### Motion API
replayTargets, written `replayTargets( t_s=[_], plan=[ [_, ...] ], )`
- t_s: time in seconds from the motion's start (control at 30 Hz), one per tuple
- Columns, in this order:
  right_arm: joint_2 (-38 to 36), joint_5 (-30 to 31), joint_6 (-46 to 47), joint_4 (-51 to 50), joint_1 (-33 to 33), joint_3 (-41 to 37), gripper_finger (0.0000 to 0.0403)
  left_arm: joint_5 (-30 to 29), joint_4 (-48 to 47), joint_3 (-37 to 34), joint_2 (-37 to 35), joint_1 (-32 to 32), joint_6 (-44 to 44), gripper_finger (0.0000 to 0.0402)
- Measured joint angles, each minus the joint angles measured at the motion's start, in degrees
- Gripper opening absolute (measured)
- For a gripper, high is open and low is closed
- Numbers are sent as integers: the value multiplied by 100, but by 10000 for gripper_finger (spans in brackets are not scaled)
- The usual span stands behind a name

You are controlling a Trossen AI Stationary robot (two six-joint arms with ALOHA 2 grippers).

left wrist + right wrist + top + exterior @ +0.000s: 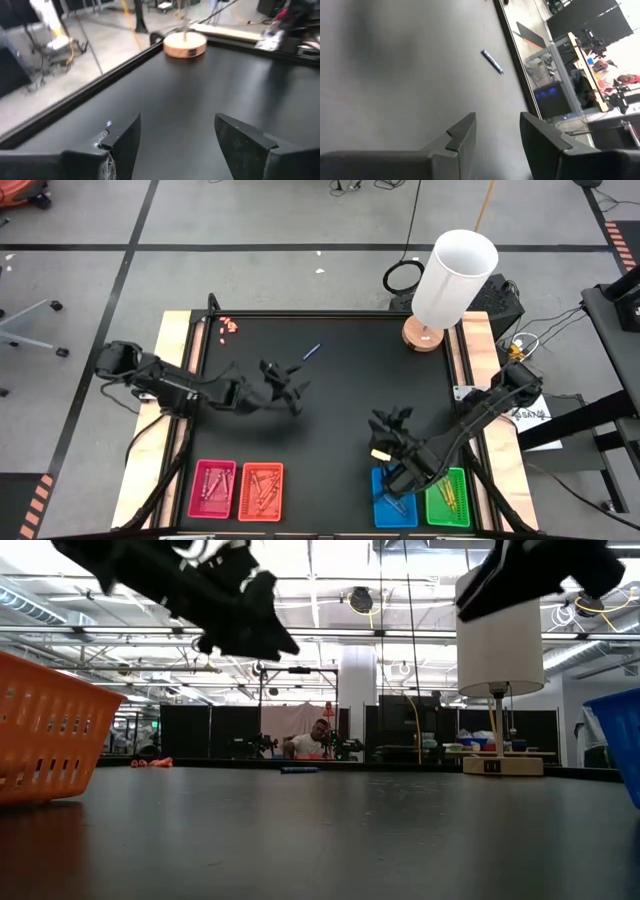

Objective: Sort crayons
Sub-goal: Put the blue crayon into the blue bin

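Near edge of the black table (330,410): four trays in a row. Pink tray (212,488) and orange tray (261,491) sit side by side on the left, blue tray (393,498) and green tray (447,497) on the right. Each has crayons (262,488) lying in it, thin sticks, too small to count.

Right gripper (391,427) hangs just above the blue tray's far end, arm running back over the green tray. Wrist view shows its fingers (461,132) apart w/ a mid-width gap, nothing between them, only bare mat below.

Further in, mid-table left, left gripper (288,386) hovers off the surface. Fingers (124,142) spread wide, empty, bare mat in the gap. From the low view both arms are up in the air, well clear of the table.

Beyond it, one blue crayon (312,352) lies alone on the mat, slanted, near the far side, a bit past the left gripper's tips and not touching anything. Same stick shows in the right wrist view (492,61).

Far left corner: tiny cluster of pink-red bits (230,325). Far right corner: lamp (452,277) w/ white shade on a round wood base.

Way back in the room, a person (319,738) sits at a bench.
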Motion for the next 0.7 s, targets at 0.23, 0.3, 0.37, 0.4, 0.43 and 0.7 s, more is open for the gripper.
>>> replayTargets(
  t_s=[0.23, 0.3, 0.37, 0.4, 0.43, 0.7],
  plan=[
    [0, 22, -63, 132, -93, -333, 134, 566, -356, 0, 0, 1093, -304, 250],
    [0, 24, -77, 132, -91, -389, 134, 932, -393, 9, 4, 1372, -360, 250],
    [0, 24, -79, 132, -91, -434, 134, 1180, -590, 146, 97, 1606, -479, 250],
    [0, 28, -79, 132, -91, -452, 134, 1292, -715, 244, 147, 1687, -495, 250],
    [0, 29, -79, 131, -91, -480, 134, 1360, -858, 365, 233, 1747, -481, 250],
    [-2, 131, 15, 114, -89, -684, 134, 1615, -2033, 1728, 1568, 2080, -427, 250]
  ],
)
